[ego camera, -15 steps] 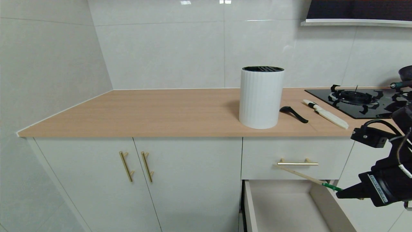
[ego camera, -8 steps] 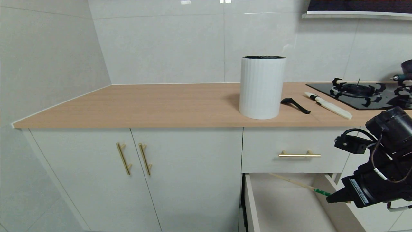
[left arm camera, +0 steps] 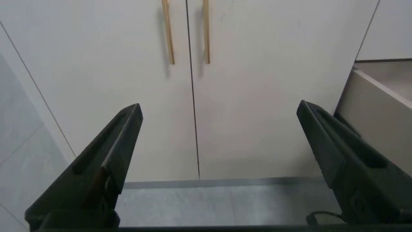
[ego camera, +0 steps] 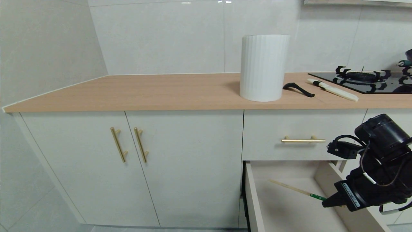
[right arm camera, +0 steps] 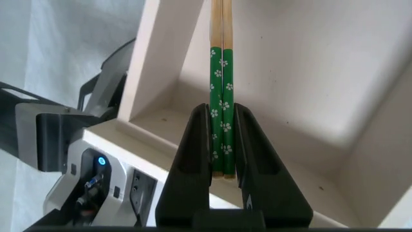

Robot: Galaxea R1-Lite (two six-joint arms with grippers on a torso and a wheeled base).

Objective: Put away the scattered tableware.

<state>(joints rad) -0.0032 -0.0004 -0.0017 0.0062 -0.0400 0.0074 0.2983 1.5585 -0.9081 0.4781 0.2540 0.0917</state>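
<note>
My right gripper is shut on a pair of wooden chopsticks with green flowered ends. It holds them slanted inside the open lower drawer, tips pointing toward the drawer's back left. On the wooden counter lie a black spoon and a white knife, to the right of a tall white ribbed holder. My left gripper is open, low in front of the white cabinet doors, holding nothing.
A shut drawer with a brass handle sits above the open one. Two cabinet doors with brass handles are to the left. A black gas hob occupies the counter's right end. Tiled walls close in the back and left.
The head view has dropped, so the counter sits higher in the picture. My right gripper has carried the chopsticks down from beside the upper drawer handle into the open drawer.
</note>
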